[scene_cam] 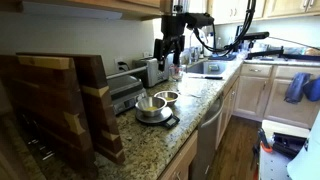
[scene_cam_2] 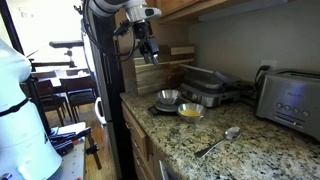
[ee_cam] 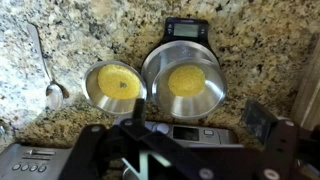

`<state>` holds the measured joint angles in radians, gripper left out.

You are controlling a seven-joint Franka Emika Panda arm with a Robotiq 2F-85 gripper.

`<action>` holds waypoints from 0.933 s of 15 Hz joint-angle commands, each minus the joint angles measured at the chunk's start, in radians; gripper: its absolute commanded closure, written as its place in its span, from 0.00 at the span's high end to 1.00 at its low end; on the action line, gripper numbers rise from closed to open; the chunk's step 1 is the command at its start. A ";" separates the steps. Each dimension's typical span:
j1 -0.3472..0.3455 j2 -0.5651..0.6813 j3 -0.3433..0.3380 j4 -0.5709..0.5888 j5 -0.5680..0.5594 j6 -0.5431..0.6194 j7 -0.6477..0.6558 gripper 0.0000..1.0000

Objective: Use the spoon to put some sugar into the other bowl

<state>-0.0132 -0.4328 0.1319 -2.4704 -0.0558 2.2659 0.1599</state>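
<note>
**Claw** (scene_cam: 169, 60): hanging well above the worktop (scene_cam: 197, 102), roughly over the two bowls. Spreading fully wide and gripping nothing. Showing only as a dark frame along the bottom of the wrist view.

**Spoon** (scene_cam_2: 220, 142): lying flat on bare stone toward the worktop's front edge, apart from the claw and untouched. In the wrist view, resting with its scoop end near the small bowl's rim and its handle pointing away from the camera.

**Small bowl** (ee_cam: 115, 83): sitting directly on the worktop between the spoon and the scale, carrying a yellow heap.

**Large bowl** (ee_cam: 183, 80): sitting on a black scale (ee_cam: 185, 28), also showing yellow inside. Sitting rim to rim with the small bowl, though whether actually touching it is not possible to tell. Not possible to tell either which bowl is the sugar source.

**Surroundings**: toaster (scene_cam_2: 290, 100) standing at the back edge, and cutting boards (scene_cam: 60, 100) leaning upright near one end of the worktop.

**Step in hand (judged)**: opening stage, positioning before fetching the spoon, with no scooping begun.

**Next move (judged)**: calling for travelling sideways until over the handle, turning the wrist to set the jaws across it, and descending almost to the stone before closing. Needing care, since a thin handle lying flat offers little to pinch and is likely to skid or tip.
</note>
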 commanded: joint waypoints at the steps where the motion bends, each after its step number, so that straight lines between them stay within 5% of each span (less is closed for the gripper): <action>1: 0.013 0.001 -0.012 0.002 -0.007 -0.003 0.005 1.00; 8: 0.018 0.007 -0.030 0.011 0.024 -0.015 -0.009 1.00; 14: 0.011 0.083 -0.140 0.058 0.121 -0.083 -0.167 1.00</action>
<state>-0.0111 -0.3954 0.0501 -2.4540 0.0280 2.2301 0.0691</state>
